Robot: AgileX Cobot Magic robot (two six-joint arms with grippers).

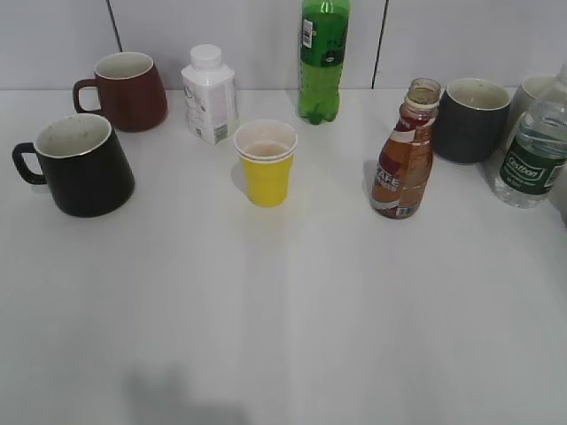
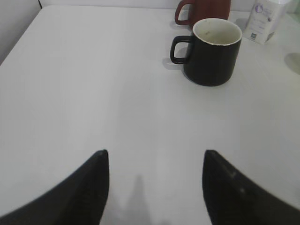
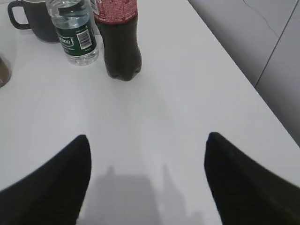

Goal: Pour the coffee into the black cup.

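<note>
The coffee bottle, small and curvy with an orange-red and white label, stands uncapped right of the table's middle. The black cup stands upright at the left with its handle pointing left; it also shows in the left wrist view, with a white inside. My left gripper is open and empty over bare table, well short of the cup. My right gripper is open and empty over bare table at the right side. Neither gripper shows in the exterior view.
A maroon mug, a white carton bottle, a green soda bottle and a yellow paper cup stand nearby. A dark grey mug, a water bottle and a dark cola bottle stand at the right.
</note>
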